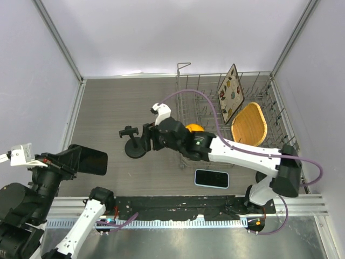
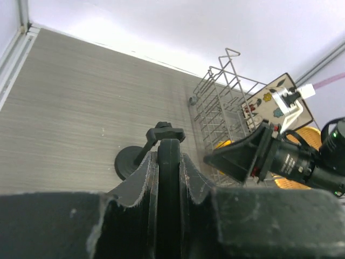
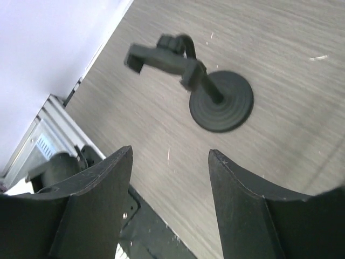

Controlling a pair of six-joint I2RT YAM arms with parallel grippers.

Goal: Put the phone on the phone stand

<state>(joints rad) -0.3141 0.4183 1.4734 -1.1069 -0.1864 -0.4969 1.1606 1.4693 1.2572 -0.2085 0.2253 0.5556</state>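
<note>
My left gripper (image 1: 71,161) is shut on a black phone (image 1: 91,161) and holds it off the table at the near left. In the left wrist view that phone (image 2: 168,183) shows edge-on between the two pads. The black phone stand (image 1: 133,143), a round base with a small cradle on a stalk, stands upright in the middle of the table. My right gripper (image 1: 146,137) hovers just right of the stand, open and holding nothing. The right wrist view has the stand (image 3: 218,101) beyond the spread fingers (image 3: 102,183).
A second phone (image 1: 211,178) lies flat, screen dark, on the table near the front edge, right of centre. A wire dish rack (image 1: 232,110) at the back right holds a patterned board, a woven yellow plate and an orange object.
</note>
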